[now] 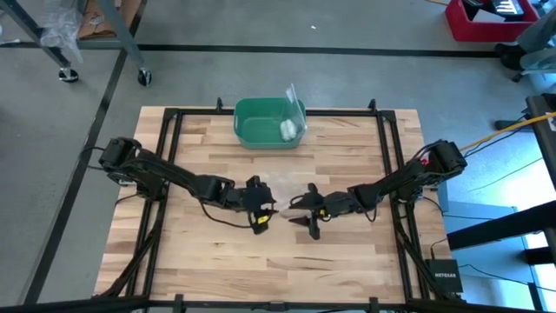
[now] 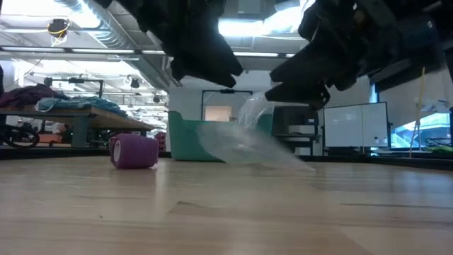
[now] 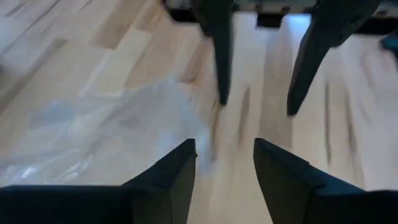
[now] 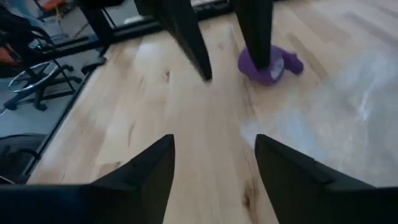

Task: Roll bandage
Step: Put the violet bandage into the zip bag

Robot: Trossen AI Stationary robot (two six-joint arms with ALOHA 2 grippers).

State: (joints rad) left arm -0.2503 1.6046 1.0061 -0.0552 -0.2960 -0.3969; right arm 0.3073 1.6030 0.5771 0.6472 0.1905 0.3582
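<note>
Purple bandage (image 2: 134,151) roll, low and right wrist views only

The desk (image 1: 347,252) is made of light wooden planks and is framed by black metal bars (image 1: 278,111). Around it, a grey concrete floor (image 1: 217,78) is seen, marked with dark tape lines (image 1: 287,49). A red box (image 1: 491,22) is placed on the floor in the far corner, and a small black device (image 1: 446,276) is seen beside the desk's near corner. In the low view, a ceiling with bright lamps (image 2: 248,27) and metal ducts (image 2: 106,28) is shown. A table covered with clothes (image 2: 67,105) is seen on one side, a white board (image 2: 355,125) on the other, and a white wall with a door (image 2: 217,113) between them. An office chair (image 4: 37,81) is visible on the floor.
</note>
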